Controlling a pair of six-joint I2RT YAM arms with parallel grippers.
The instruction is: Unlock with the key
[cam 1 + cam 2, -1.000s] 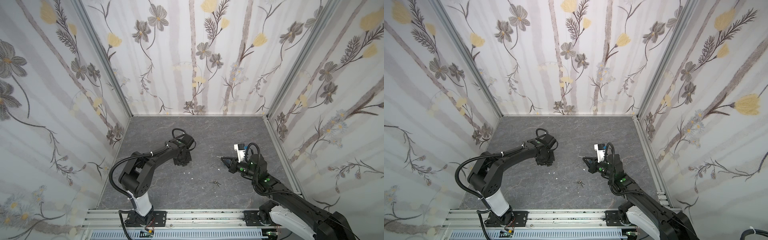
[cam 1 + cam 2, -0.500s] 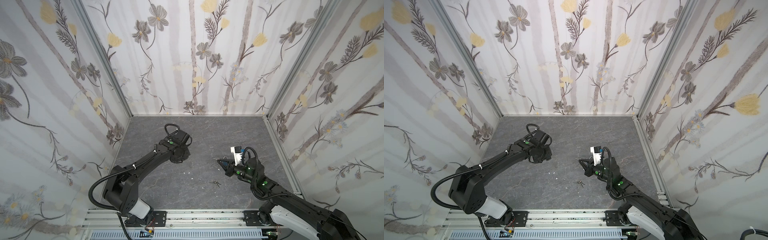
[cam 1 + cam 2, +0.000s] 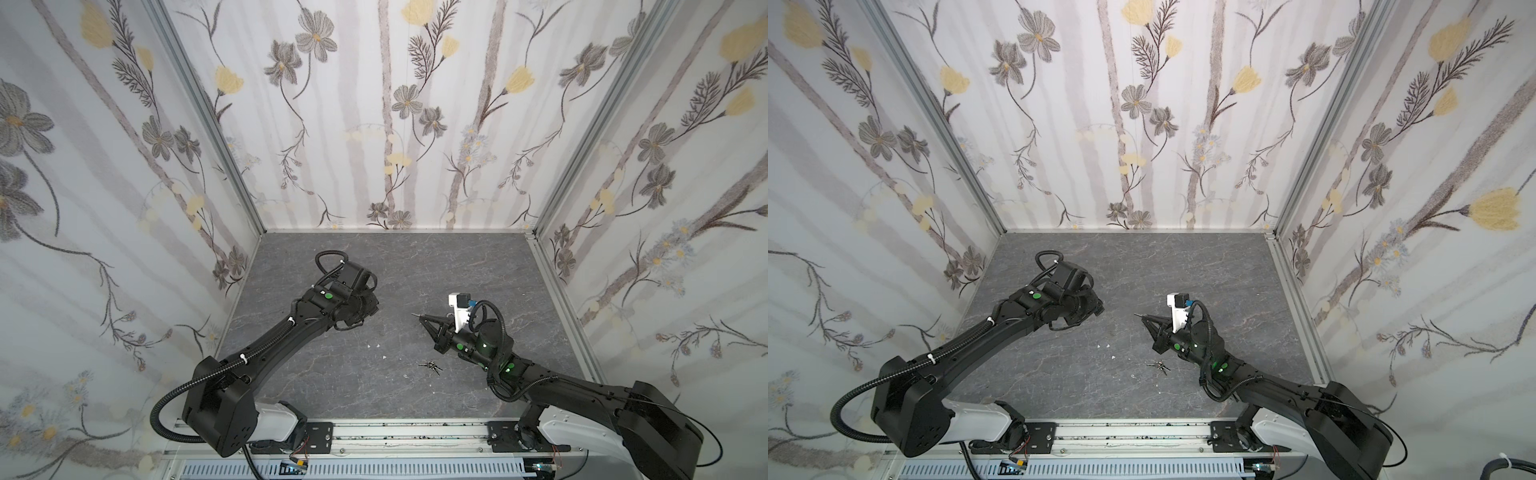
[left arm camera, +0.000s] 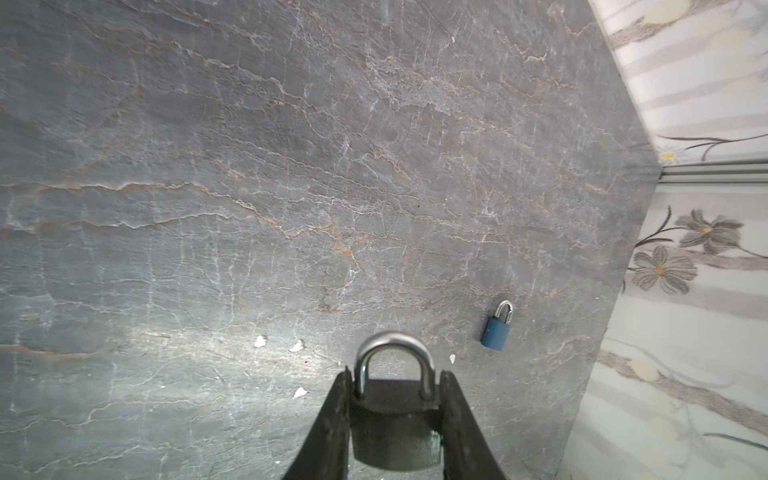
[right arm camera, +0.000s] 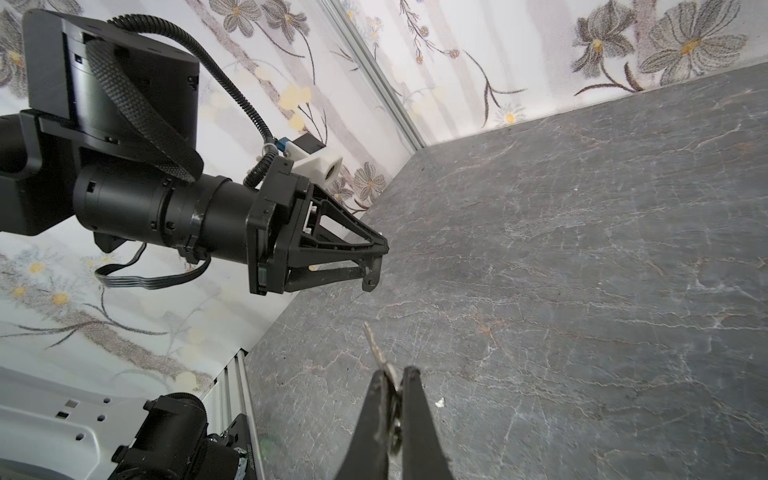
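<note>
A dark padlock (image 4: 392, 428) with a silver shackle sits between the fingers of my left gripper (image 4: 395, 374), which is shut on its body, shackle pointing away from the wrist. In both top views the left gripper (image 3: 365, 309) (image 3: 1094, 309) hovers over the left middle of the slate floor. My right gripper (image 5: 395, 371) is shut on a silver key (image 5: 376, 347), whose blade sticks out past the fingertips. Both top views show the right gripper (image 3: 424, 319) (image 3: 1145, 319) pointing left toward the left gripper, a gap apart. The left gripper (image 5: 376, 266) also shows in the right wrist view.
A small blue padlock (image 4: 496, 328) lies on the floor near a wall. A loose bunch of keys (image 3: 432, 366) (image 3: 1158, 365) lies in front of the right gripper's wrist. White flecks (image 3: 372, 345) dot the floor. Flowered walls close three sides.
The left arm has stretched out and changed posture while its gripper has risen with the padlock. The right gripper has moved left with the key, toward the left gripper.
</note>
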